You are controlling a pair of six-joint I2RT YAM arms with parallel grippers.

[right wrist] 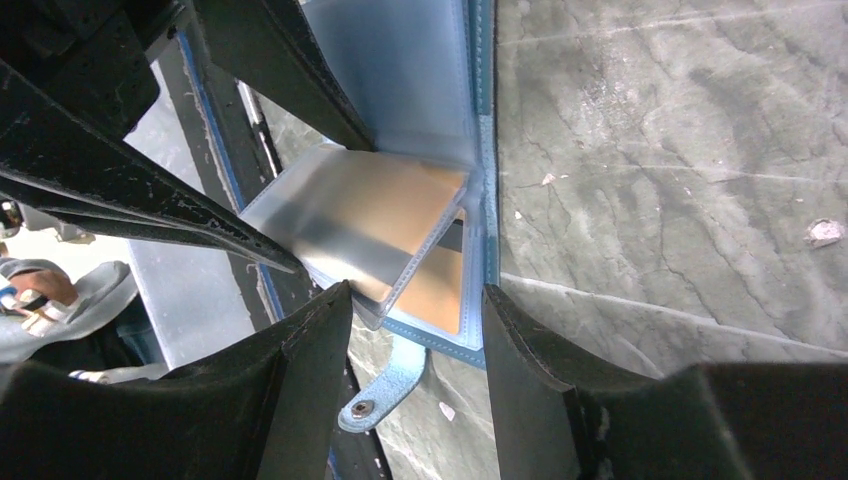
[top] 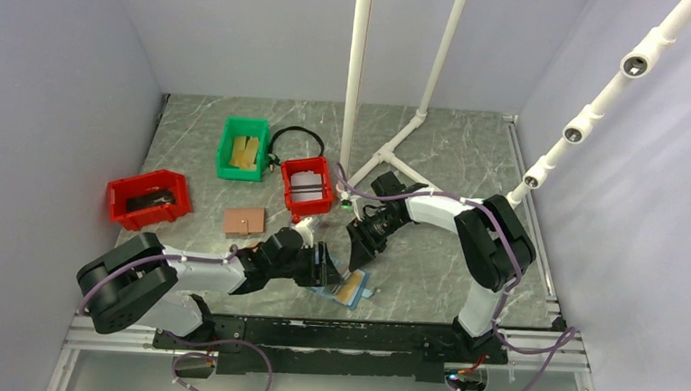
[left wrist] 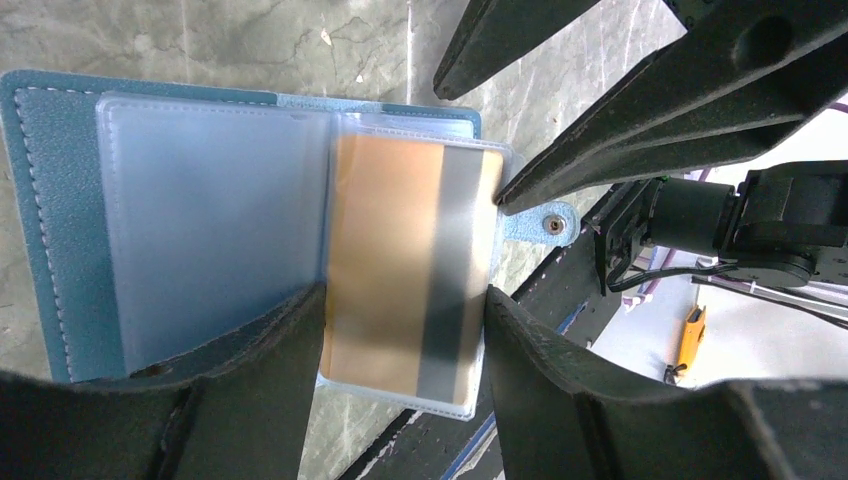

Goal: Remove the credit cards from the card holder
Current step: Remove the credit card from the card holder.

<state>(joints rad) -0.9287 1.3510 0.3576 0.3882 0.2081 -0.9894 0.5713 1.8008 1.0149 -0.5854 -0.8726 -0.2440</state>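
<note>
The card holder (top: 346, 293) lies open on the marbled table (top: 472, 149), close to its near edge, between the two arms. Its snap tab (left wrist: 545, 224) sticks out on the right side, and its clear inner sleeves are spread

The left gripper (top: 326, 269) reaches in from the left. In the left wrist view, one sleeve holding a credit card (left wrist: 400, 270) sits between its fingers (left wrist: 270, 390). The sleeve's side edges are right against their inner faces, but whether they pinch it or only flank it cannot be told. The right wrist view shows this sleeve tilted up off the holder, with a second gold-tan card (right wrist: 440, 290) flat beneath it

The right gripper (top: 359, 251) comes from the far side with its jaws apart and clamped on nothing. One fingertip (left wrist: 503, 202) is at the sleeve's right edge, just beside the tab, and the other is raised clear

A brown wallet (top: 243, 220) lies well apart to the far left
</note>
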